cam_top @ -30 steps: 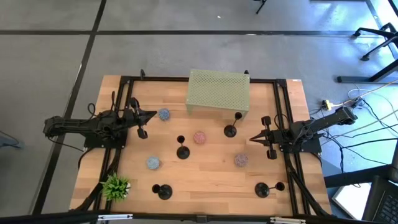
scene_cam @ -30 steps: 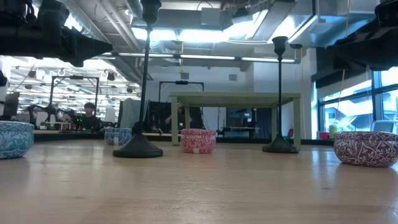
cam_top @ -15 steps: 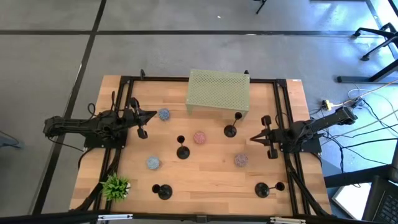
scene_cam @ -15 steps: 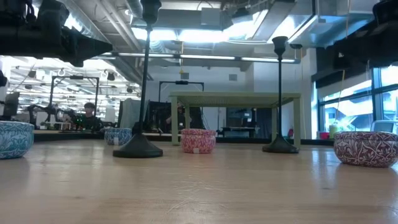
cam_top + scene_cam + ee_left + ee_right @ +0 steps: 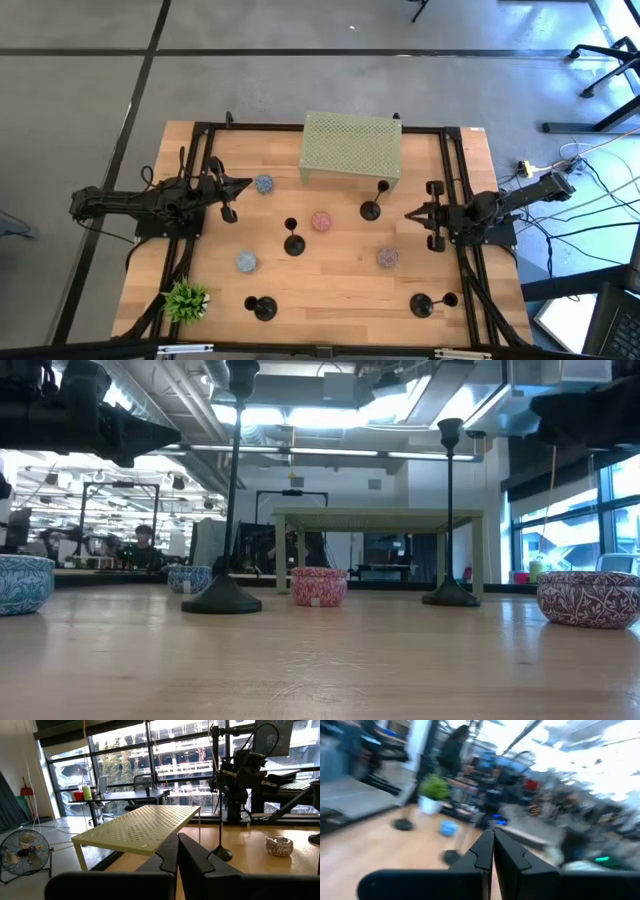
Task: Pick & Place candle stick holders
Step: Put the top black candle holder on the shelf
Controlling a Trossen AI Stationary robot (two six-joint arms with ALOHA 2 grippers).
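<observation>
Four black candle stick holders stand upright on their round bases on the wooden table: one left of centre (image 5: 292,243), one by the green stand (image 5: 370,210), and two near the front edge, one left (image 5: 263,308) and one right (image 5: 421,305). The first two also show in the low view, one on the left (image 5: 222,596) and one on the right (image 5: 450,594). My left gripper (image 5: 244,184) is shut and empty at the table's left, pointing right; its wrist view shows the fingers together (image 5: 176,851). My right gripper (image 5: 409,215) is shut and empty at the right, pointing left toward the holder by the stand.
A green perforated stand (image 5: 352,148) sits at the far centre. Small patterned bowls lie about: blue (image 5: 263,184), pink (image 5: 321,220), blue (image 5: 246,262), purple (image 5: 387,257). A small green plant (image 5: 186,299) stands at the near left corner. Black rails (image 5: 205,160) border the table.
My right gripper has shifted a little toward the table's far edge; its wrist view is blurred by the motion. The holders and bowls stand where they were.
</observation>
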